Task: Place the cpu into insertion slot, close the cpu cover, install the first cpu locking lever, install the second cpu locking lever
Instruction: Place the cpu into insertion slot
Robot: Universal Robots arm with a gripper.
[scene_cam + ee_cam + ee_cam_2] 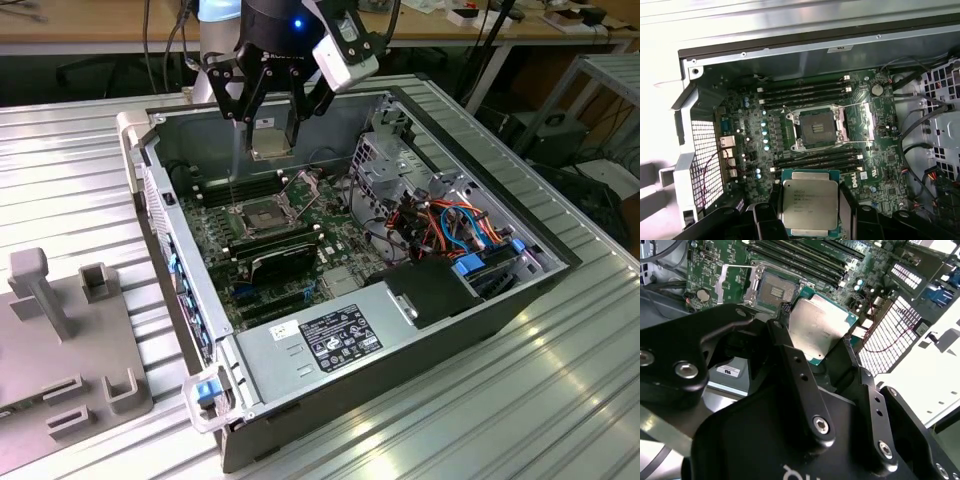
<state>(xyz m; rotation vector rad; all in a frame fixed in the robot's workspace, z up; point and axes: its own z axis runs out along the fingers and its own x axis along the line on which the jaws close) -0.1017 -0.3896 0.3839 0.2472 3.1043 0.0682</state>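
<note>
A: Looking for the cpu (809,205).

B: Found between the black fingers (847,207) of the end effector (809,212), pinched by two opposite edges, with the dull metal top turned toward both wrist views. Closed only as far as the chip's width, no further.

A: Touching anything else?

B: No. Hanging in the air over the open computer case (420,368), clear above the green circuit board (340,235) and apart from the insertion slot (258,215).

A: And in that slot?

B: Left bare: a dark square bed of contacts within a shiny rim. Just beside it, swung open on its hinge, the cpu cover (842,122). Also, in the exterior view, a thin wire lever (235,170) standing upright just beside the slot.

A: Around the slot?

B: Flanked on two sides by long black memory slots (805,92). Further toward the exterior view's right, a tangle of orange, blue and black cables (450,225). Along the case wall nearest the exterior view, a grey power supply (330,340) with a white label.

A: And outside the case?

B: Lying on a ribbed metal surface (500,400), about at its middle. Near that surface's edge at the exterior view's left, a grey fixture (60,340) with upright posts and slots, well apart from the end effector.
</note>
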